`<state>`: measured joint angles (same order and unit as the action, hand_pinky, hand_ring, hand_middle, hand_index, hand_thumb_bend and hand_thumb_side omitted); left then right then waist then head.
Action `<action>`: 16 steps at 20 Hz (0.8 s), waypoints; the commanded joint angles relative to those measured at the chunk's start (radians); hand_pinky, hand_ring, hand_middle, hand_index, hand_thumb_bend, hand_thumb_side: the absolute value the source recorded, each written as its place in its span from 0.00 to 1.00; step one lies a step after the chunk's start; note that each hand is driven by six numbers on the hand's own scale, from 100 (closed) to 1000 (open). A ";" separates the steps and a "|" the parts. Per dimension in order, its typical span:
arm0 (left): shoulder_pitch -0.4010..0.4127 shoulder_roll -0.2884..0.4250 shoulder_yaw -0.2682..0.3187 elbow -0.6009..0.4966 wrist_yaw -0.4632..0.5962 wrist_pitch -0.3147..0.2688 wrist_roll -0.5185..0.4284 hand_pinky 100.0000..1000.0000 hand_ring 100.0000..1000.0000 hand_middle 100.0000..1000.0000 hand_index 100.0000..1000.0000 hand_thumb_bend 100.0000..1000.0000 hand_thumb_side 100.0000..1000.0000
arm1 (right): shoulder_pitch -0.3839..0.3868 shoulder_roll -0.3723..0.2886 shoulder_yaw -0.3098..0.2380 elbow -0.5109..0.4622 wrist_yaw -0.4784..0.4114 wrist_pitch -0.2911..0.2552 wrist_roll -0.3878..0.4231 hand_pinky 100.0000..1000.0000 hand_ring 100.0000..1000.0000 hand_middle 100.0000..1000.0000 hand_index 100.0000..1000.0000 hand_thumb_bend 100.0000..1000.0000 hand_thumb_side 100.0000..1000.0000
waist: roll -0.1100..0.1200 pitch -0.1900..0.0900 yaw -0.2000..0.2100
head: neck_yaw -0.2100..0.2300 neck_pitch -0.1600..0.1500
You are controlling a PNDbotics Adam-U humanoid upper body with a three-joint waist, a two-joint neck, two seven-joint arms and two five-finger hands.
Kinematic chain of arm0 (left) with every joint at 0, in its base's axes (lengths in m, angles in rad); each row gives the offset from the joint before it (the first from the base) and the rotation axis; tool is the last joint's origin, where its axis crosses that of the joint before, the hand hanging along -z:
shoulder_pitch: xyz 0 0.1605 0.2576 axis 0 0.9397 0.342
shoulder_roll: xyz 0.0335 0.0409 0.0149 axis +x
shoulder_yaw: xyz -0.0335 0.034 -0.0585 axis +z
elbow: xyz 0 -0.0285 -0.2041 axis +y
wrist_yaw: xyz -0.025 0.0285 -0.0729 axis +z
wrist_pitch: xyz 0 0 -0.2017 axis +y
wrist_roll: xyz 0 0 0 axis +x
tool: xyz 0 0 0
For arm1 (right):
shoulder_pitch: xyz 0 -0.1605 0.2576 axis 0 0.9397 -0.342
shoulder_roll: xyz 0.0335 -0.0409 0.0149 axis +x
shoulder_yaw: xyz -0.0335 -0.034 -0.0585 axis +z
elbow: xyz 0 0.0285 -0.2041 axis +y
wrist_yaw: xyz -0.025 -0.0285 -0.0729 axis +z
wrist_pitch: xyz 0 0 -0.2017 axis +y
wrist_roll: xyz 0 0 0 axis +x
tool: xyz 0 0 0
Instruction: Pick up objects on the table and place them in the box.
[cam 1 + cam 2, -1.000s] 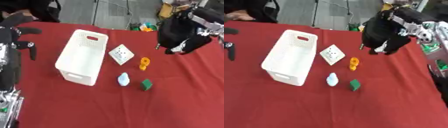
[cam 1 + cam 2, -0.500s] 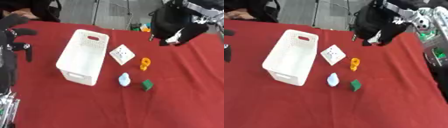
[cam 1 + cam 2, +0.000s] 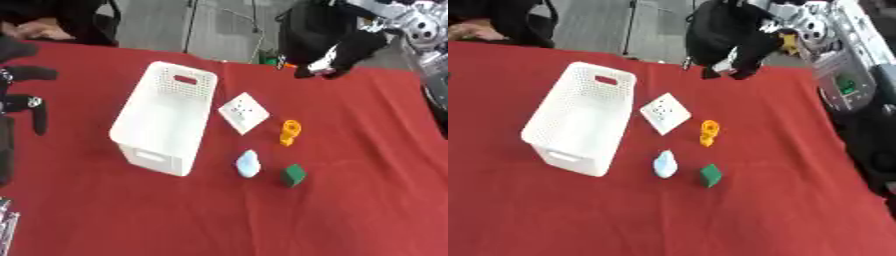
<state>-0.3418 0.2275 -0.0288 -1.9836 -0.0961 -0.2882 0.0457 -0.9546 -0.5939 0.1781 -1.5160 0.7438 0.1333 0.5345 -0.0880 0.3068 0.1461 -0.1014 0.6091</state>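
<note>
Fingers on our right hand (image 3: 328,47) look curled with nothing in them, though it's blurry; our left hand (image 3: 22,95) sits at the table's left edge, fingers relaxed. White box (image 3: 166,122) sits on the red cloth (image 3: 350,215), with the white card (image 3: 243,112), orange piece (image 3: 290,132), pale blue thing (image 3: 248,163) and green block (image 3: 293,175) just right of it.

Table (image 3: 367,210) covered in red matt cloth, creased in places; box (image 3: 166,122) of white plastic, its walls perforated, finish dull; white square piece (image 3: 243,112) flat, card- or plastic-like; orange piece (image 3: 290,132) and green block (image 3: 293,175) of matt plastic; pale blue piece (image 3: 248,163) smooth, faintly glossy; right hand (image 3: 732,37) black, matt, with silver metal joints.
</note>
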 commanded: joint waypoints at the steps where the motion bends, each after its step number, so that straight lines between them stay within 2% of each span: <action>1: -0.027 0.015 -0.008 -0.016 0.004 -0.004 -0.008 0.06 0.62 0.72 0.85 0.00 1.00 | -0.044 -0.003 -0.002 0.027 -0.014 -0.001 -0.032 0.00 0.21 0.24 0.42 0.50 0.29 | 0.004 -0.009 0.015 | -0.036 -0.022; 8: -0.048 0.006 -0.018 -0.016 0.014 -0.012 -0.020 0.06 0.62 0.72 0.85 0.00 1.00 | -0.082 0.025 0.010 0.108 0.016 -0.020 -0.103 0.00 0.20 0.24 0.42 0.50 0.29 | 0.006 0.005 0.055 | -0.088 -0.040; 12: -0.068 -0.003 -0.025 -0.016 0.023 -0.018 -0.026 0.06 0.62 0.72 0.85 0.00 1.00 | -0.105 0.043 0.015 0.159 0.067 -0.029 -0.164 0.00 0.20 0.24 0.41 0.49 0.31 | 0.008 0.018 0.090 | -0.131 -0.058; 16: -0.082 -0.011 -0.031 -0.016 0.031 -0.022 -0.033 0.07 0.62 0.72 0.85 0.00 1.00 | -0.119 0.061 0.024 0.201 0.112 -0.045 -0.210 0.00 0.20 0.24 0.41 0.48 0.31 | 0.007 0.025 0.112 | -0.152 -0.059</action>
<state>-0.4082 0.2164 -0.0579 -1.9836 -0.0708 -0.3082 0.0176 -1.0446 -0.5267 0.2053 -1.3192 0.8352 0.0915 0.3418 -0.0872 0.3492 0.2609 -0.2435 0.5606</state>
